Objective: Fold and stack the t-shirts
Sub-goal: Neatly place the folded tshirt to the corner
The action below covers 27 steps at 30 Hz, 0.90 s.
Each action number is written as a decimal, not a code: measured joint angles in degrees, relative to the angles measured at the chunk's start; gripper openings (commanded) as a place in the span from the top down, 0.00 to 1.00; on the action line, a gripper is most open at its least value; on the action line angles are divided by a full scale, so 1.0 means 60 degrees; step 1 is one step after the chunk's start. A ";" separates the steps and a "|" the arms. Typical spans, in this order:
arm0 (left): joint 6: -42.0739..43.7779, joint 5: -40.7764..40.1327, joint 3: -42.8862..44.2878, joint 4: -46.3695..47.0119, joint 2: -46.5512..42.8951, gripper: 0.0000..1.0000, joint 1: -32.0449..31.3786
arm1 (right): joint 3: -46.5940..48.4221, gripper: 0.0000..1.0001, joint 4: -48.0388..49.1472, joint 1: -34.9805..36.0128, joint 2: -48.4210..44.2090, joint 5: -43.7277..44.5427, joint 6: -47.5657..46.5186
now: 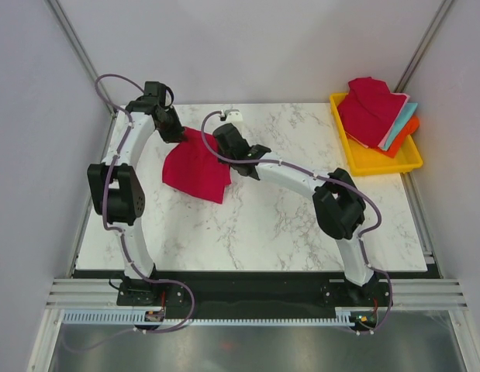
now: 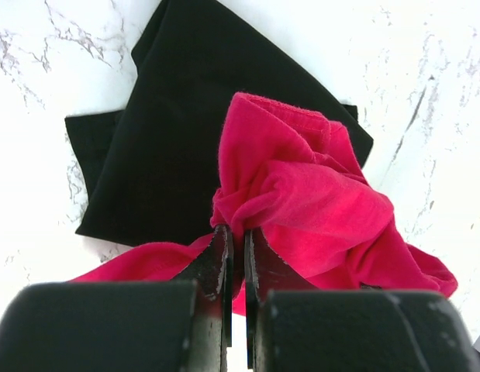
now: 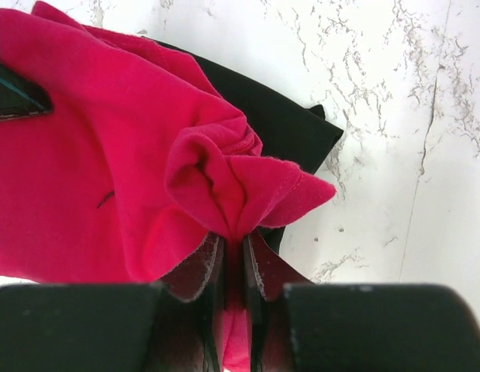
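the left gripper (image 2: 235, 260) is nipped tight on one bunch of the crimson t-shirt (image 2: 317, 194), and the right gripper (image 3: 233, 260) pinches another, so the held edge runs arm to arm, about equally near both. just beneath and beyond lies the folded black t-shirt (image 2: 162, 147), the likely landing spot. far right, the yellow tray (image 1: 377, 164) holds the other shirts (image 1: 371, 112).

I see a white table (image 1: 263, 225) with thin grey veins, like marble. Toward the table's far left, the crimson shirt (image 1: 195, 167) is plain bright pink-red, and the black shirt (image 2: 162, 155) under it is plain too. At the table's far right corner is a yellow tray (image 1: 381, 163) with 3 plain shirts: dark red (image 1: 370, 108), teal (image 1: 402, 122), and orange (image 1: 409, 138). My left gripper (image 2: 236, 239) and right gripper (image 3: 233, 246) are black.
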 measured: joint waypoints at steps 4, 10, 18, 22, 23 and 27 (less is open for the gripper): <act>0.0036 -0.0018 0.0481 -0.0044 0.0572 0.98 0.0062 | 0.0484 1.00 -0.0033 -0.0051 0.0408 0.0098 -0.0051; 0.0328 -0.0047 0.1752 0.0000 0.1843 0.06 0.0168 | 0.1213 0.25 -0.0036 -0.0401 0.1086 0.0102 -0.0044; 0.0415 -0.0109 0.2208 0.0066 0.2630 0.12 0.0244 | 0.1392 0.25 -0.0313 -0.0889 0.1421 0.0306 -0.0226; 0.0408 -0.0007 0.2277 0.0124 0.2597 0.21 0.0244 | 0.1137 0.34 -0.0284 -0.0962 0.1253 0.0237 -0.0364; 0.0404 0.0044 0.2277 0.0124 0.2575 0.23 0.0240 | 0.0900 0.35 -0.0233 -0.0984 0.1118 0.0149 -0.0397; 0.0397 0.0233 0.2076 0.0273 0.2259 0.24 0.0149 | -0.0375 0.36 -0.0200 -0.1118 0.0229 -0.0044 -0.0463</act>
